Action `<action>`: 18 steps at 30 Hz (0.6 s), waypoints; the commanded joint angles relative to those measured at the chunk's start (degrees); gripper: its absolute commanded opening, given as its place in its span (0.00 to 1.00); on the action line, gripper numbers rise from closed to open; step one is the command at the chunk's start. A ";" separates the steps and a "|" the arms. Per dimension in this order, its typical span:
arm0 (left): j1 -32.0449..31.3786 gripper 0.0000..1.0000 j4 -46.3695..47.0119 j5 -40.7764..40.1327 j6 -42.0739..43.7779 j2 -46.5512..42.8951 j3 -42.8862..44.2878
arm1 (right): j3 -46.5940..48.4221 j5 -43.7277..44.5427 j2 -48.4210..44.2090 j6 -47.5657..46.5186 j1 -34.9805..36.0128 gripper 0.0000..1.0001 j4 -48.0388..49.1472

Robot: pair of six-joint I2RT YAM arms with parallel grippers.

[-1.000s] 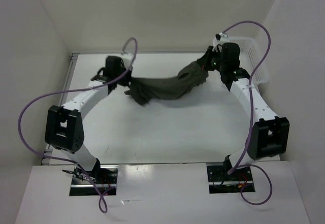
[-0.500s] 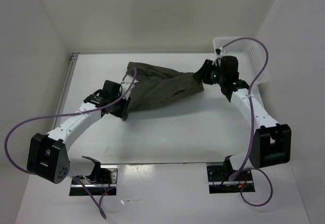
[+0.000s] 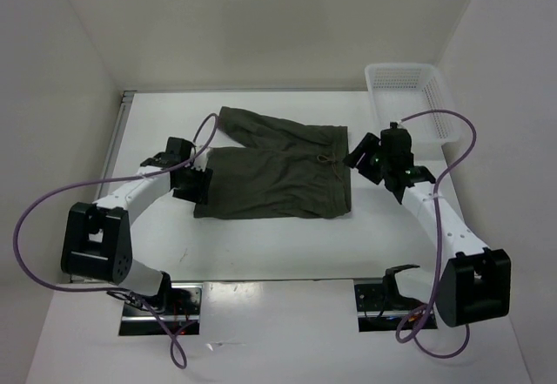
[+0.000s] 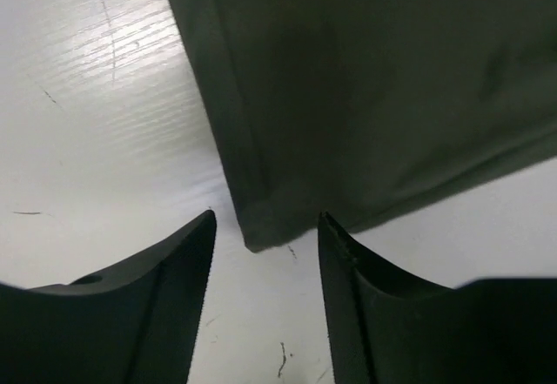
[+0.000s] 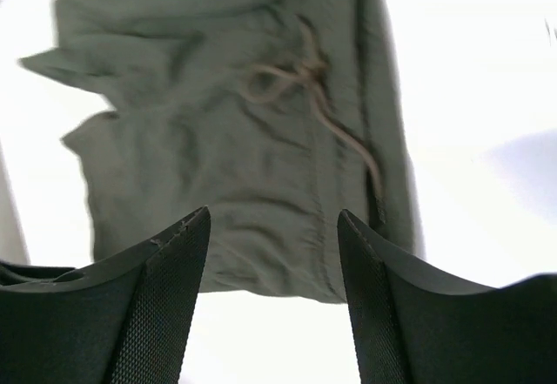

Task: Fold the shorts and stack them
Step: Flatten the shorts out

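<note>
Shorts of dark olive-green soft cloth (image 3: 274, 171) lie flat in the middle of the white counter (image 3: 261, 245). I count one pair. The shorts stretch side to side, with two legs pointing left and the waistband on the right. My left pincer (image 3: 193, 184) is spread around the near leg's corner, pinching nothing, and hides some hem. My right pincer (image 3: 359, 158) is spread beside the waistband. One white plastic mesh basket (image 3: 376, 97) sits far right.

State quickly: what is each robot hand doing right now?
Left hand: open, holding nothing, at a corner of the dark olive-green soft fabric shorts.
Right hand: open, holding nothing.
</note>
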 commanded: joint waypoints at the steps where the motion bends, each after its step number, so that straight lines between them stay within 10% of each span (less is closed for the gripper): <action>1: 0.71 0.59 3.48 -1.31 0.21 2.00 1.14 | -2.47 2.60 3.36 3.97 1.17 0.66 -5.19; 13: -0.78 0.68 5.41 -1.07 0.21 10.79 -0.09 | -9.42 -0.03 13.82 6.87 8.82 0.76 1.29; 18: -1.40 0.50 5.41 0.35 0.21 13.60 -0.09 | -8.89 -0.56 18.58 5.73 8.82 0.73 1.30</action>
